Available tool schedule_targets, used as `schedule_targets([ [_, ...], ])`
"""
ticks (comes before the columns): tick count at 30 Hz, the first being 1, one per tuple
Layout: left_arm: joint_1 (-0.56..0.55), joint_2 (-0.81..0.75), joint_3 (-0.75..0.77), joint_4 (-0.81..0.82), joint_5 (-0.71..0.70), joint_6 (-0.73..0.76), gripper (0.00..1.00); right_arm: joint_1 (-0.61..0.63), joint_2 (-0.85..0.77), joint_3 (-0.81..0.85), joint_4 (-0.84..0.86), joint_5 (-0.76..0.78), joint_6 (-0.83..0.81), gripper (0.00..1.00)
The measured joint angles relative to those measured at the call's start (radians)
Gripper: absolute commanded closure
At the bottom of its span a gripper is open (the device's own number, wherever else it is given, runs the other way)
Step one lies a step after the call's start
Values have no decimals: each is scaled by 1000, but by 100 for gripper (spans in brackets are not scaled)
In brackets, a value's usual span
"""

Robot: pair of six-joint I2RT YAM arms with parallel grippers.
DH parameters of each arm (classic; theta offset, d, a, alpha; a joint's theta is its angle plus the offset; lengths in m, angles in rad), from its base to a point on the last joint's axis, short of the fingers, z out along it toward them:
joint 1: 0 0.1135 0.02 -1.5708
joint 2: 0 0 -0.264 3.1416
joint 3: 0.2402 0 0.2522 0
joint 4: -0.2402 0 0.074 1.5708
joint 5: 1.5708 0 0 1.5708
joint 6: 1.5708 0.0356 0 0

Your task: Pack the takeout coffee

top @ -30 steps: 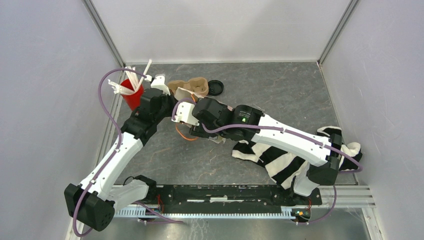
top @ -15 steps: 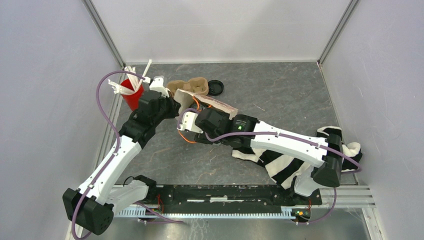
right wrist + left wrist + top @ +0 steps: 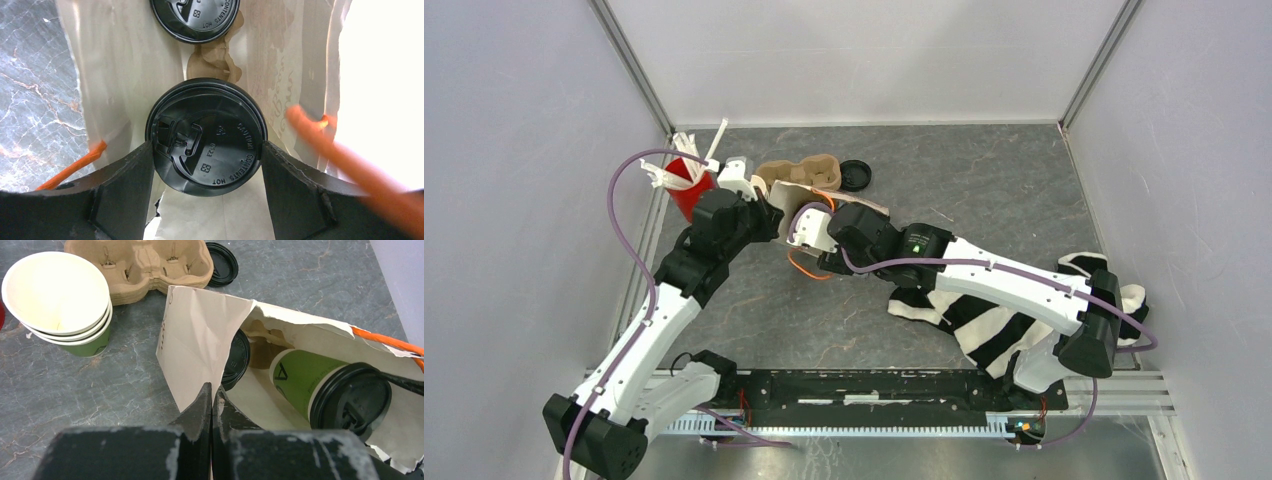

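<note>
Pinching the flap edge of 1 torn paper bag (image 3: pixel 195 345), the left hand (image 3: pixel 212 392) had its fingers pressed together. Right hand (image 3: pixel 207 145): fingers clamped on either side of 1 lidded green cup (image 3: pixel 305 380), inside the bag. Only the right wrist view showed this grip in full; in the top view the arm covered it. 2nd lidded cup (image 3: pixel 239 357): deeper in the bag, partly behind the flap. Left wrist view: 1 stack of empty cups (image 3: pixel 60 295) just beside 1 pulp carrier (image 3: pixel 145 265), with 1 loose black lid (image 3: pixel 221 262) at the carrier's far end. Top view only: 1 red cup (image 3: pixel 688 190) with straws and 1 striped cloth (image 3: pixel 994 325), well apart on the worktop (image 3: pixel 984 190).
</note>
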Motion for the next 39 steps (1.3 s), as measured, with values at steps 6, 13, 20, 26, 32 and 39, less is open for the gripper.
schedule_targets([
  [6,0,-68,-84,24,28,-1,98,-9,-23,-89,88,-5,-39,45],
  [13,0,-129,-185,53,67,-2,98,-10,-73,-194,168,-65,-144,46],
  [20,0,-156,-190,59,108,-2,98,-45,-73,-193,198,-92,-198,46],
  [26,0,-165,-190,56,146,-3,98,-66,-73,-164,189,-148,-216,48],
  [32,0,-133,-180,45,147,-30,98,-72,-75,-161,182,-219,-238,48],
  [39,0,-82,-113,0,146,-33,98,-120,-145,-217,214,-303,-240,50],
])
